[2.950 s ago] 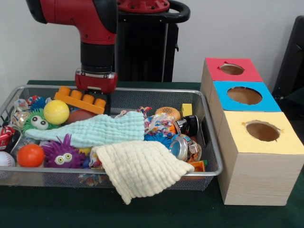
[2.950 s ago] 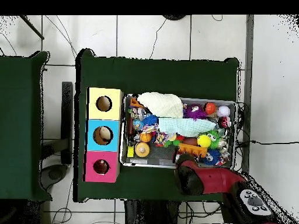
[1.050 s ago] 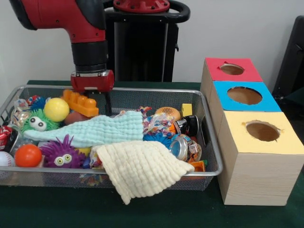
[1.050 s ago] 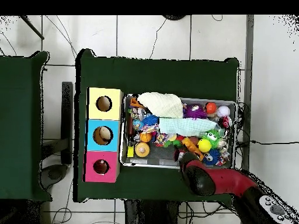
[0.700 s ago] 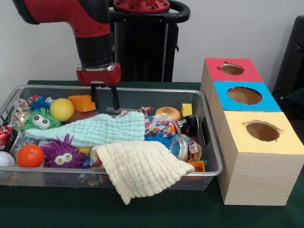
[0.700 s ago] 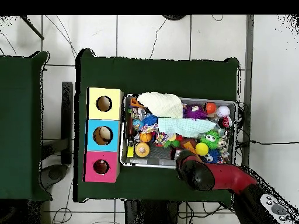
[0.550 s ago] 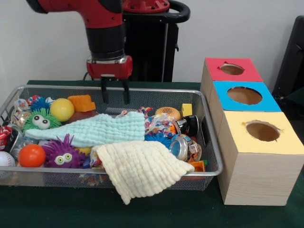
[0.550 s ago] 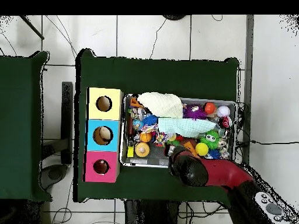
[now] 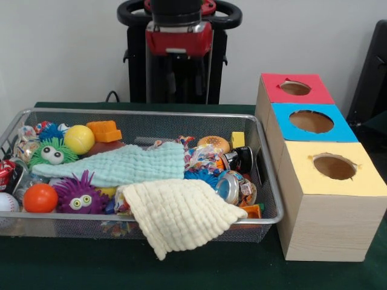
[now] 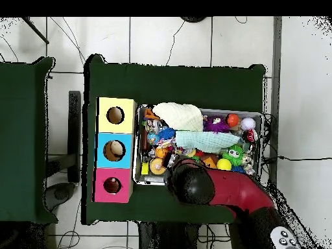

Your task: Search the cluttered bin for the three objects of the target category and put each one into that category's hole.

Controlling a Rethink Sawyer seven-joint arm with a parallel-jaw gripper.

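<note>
My gripper (image 9: 184,81) hangs high over the bin's far rim, against the black pedestal, open with nothing between its fingers. In the overhead view the red arm (image 10: 214,188) hides it. An orange toy brick (image 9: 104,130) lies in the far left of the wire bin (image 9: 151,113), beside a yellow ball (image 9: 79,139). To the right stand three boxes with round holes: red (image 9: 320,90), blue (image 9: 341,130) and yellow (image 9: 363,181).
A mint cloth (image 9: 121,164) and a cream cloth (image 9: 178,214) cover the bin's middle; the cream one drapes over the near rim. Around them lie green (image 9: 51,153) and purple (image 9: 80,196) fuzzy toys, an orange ball (image 9: 40,197), a toy burger (image 9: 213,144) and a yellow cube (image 9: 237,139).
The gripper let go of the orange brick, which now rests in the bin's far left. It then rose and moved right, away from the toys.
</note>
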